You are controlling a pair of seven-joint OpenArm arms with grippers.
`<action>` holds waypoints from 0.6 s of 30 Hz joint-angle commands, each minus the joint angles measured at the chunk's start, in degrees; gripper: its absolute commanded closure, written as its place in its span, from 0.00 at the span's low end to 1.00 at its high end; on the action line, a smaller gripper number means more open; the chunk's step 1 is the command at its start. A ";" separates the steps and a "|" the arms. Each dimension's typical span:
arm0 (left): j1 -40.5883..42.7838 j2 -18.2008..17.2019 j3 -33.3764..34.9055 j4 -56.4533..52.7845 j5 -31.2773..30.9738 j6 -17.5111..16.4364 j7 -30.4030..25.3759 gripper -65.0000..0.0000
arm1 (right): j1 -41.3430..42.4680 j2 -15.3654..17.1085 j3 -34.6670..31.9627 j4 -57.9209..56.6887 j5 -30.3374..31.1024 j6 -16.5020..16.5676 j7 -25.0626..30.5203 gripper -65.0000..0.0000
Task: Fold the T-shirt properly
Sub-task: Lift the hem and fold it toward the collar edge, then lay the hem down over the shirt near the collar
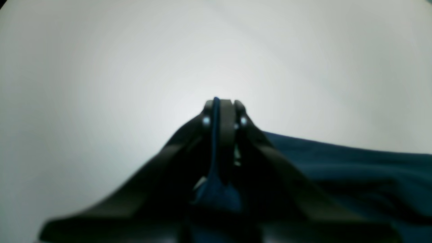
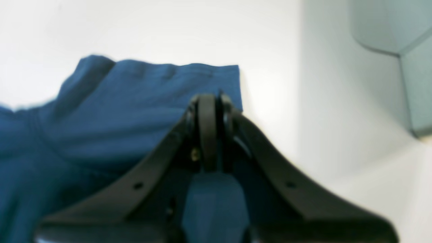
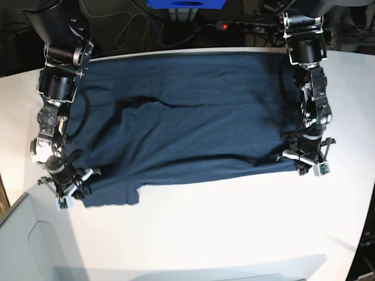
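Base view: you have a white table (image 3: pixel 234 234) filling most of the frame, matte, with soft shadows along the bottom edge. Behind it, along the top of the frame, the room is dark; a power strip (image 3: pixel 246 26) with a red light lies there among loose cables, and a blue object (image 3: pixel 186 3) shows at the top center. A pale grey bin or panel (image 3: pixel 35 246) sits in the lower left corner.

The T-shirt (image 3: pixel 187 117) lies spread across the upper middle of the table, dark navy, roughly rectangular. Shallow wrinkles run across it, with a deeper crease at upper left of center. One sleeve (image 3: pixel 111 193) juts down at the lower left of the cloth. The far edge sits right at the table's back edge.

Your left gripper (image 3: pixel 306 159) is at the right of the base frame, at the shirt's lower right corner. In the left wrist view its jaws are closed with a strip of blue fabric pinched between them (image 1: pixel 221 111).

Your right gripper (image 3: pixel 67 182) is at the lower left, beside the sleeve. In the right wrist view (image 2: pixel 211 111) the jaws are pressed together over cloth; the picture is blurred, so fabric between the pads is likely but not certain.
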 commanded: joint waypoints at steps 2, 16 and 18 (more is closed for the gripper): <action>-1.30 -0.64 -0.13 1.20 -0.26 0.14 -1.43 1.00 | -1.33 0.71 0.14 7.07 0.84 -0.04 0.73 1.00; 9.07 -0.55 -0.31 17.90 -0.26 0.41 -1.43 1.00 | -18.30 -1.49 8.22 28.16 0.92 6.55 0.03 1.00; 11.00 -0.55 -1.10 20.28 -0.26 0.41 -1.43 1.00 | -20.50 -1.49 8.14 30.27 0.92 6.55 0.03 1.00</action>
